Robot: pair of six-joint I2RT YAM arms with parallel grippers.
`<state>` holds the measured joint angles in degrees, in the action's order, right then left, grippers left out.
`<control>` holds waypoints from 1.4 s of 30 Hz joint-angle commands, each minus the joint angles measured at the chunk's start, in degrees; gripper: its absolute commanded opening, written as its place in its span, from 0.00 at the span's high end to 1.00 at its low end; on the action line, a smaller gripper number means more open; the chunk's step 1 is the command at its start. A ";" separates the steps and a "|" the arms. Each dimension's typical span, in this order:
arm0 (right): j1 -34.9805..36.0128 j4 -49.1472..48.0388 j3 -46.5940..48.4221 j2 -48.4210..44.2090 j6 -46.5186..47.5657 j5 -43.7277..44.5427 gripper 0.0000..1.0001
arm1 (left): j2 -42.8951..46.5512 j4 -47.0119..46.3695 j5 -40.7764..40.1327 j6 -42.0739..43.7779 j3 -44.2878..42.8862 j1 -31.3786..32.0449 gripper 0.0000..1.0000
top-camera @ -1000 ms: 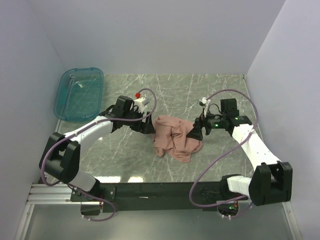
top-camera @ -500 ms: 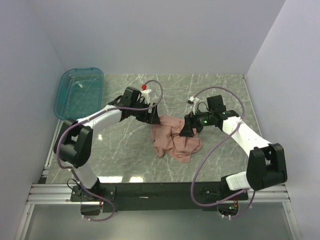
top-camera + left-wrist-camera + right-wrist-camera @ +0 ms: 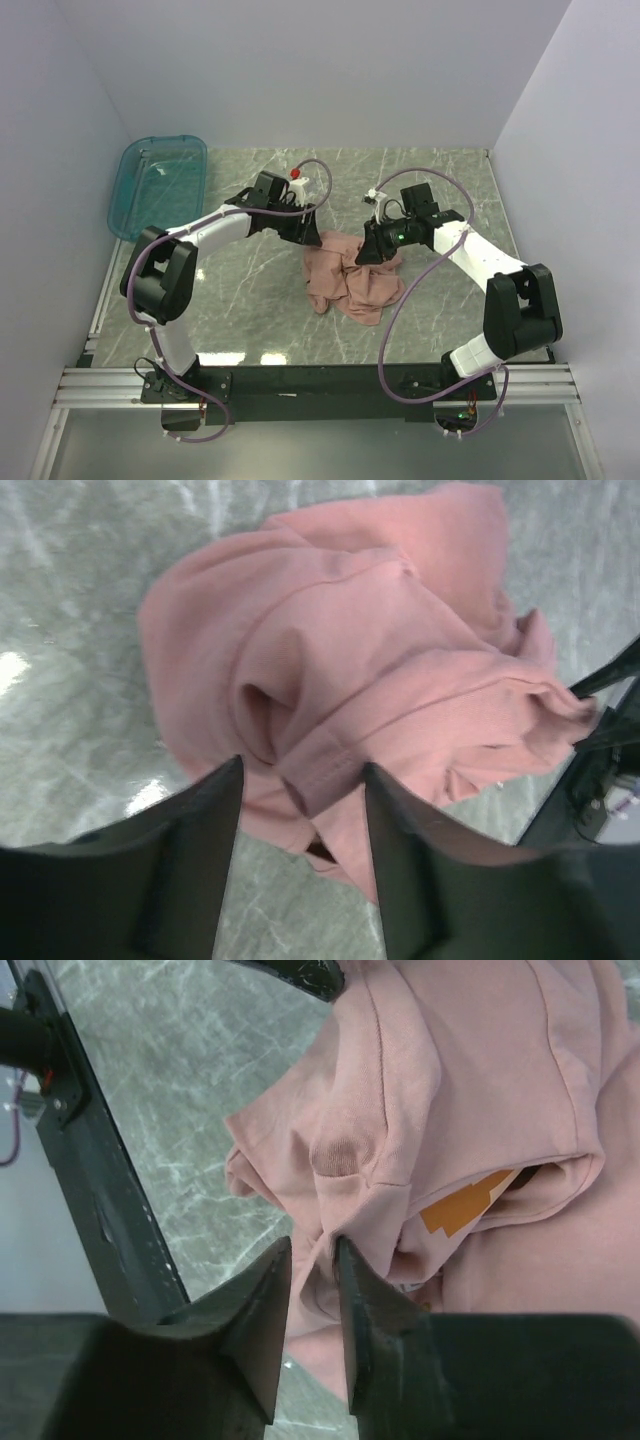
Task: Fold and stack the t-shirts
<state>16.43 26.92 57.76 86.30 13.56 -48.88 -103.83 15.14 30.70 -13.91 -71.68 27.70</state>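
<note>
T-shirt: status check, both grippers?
Left gripper open, straddling a hem fold. Right gripper pinched on t-shirt edge. Shirt crumpled, unfolded, between the arms. Teal tray far left, apart.

Chest print (image 3: 462, 1207) mostly buried inside the crumpled t-shirt (image 3: 352, 280)

The left arm (image 3: 215, 232) and right arm (image 3: 478, 262) wear smooth white shells on their links, with bulky black housings at the joints. A thin mauve cable (image 3: 397, 305) loops loosely along each one. The left wrist carries a small white bracket topped by a red cap (image 3: 297, 174), and a green light (image 3: 401, 237) glows on the right wrist's black body. The left gripper (image 3: 300, 767) and right gripper (image 3: 312, 1242) each have 2 matte black, wedge-shaped fingers. Both bases sit on a black rail (image 3: 320, 383).
</note>
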 commanded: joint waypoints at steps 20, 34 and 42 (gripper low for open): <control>0.36 10.52 5.87 -3.33 10.78 -2.10 1.00 | 12.58 0.16 4.55 4.33 2.94 1.04 1.00; 0.36 22.03 18.70 -6.85 17.37 2.56 1.00 | 24.20 0.60 3.32 2.84 4.53 2.27 1.00; 0.27 27.66 25.56 -9.83 19.66 5.99 1.00 | 27.98 -0.02 4.02 1.87 5.06 2.79 1.00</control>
<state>16.49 51.72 79.94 79.35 31.44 -44.49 -78.67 17.02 34.41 -11.40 -66.76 29.91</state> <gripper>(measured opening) 0.010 0.025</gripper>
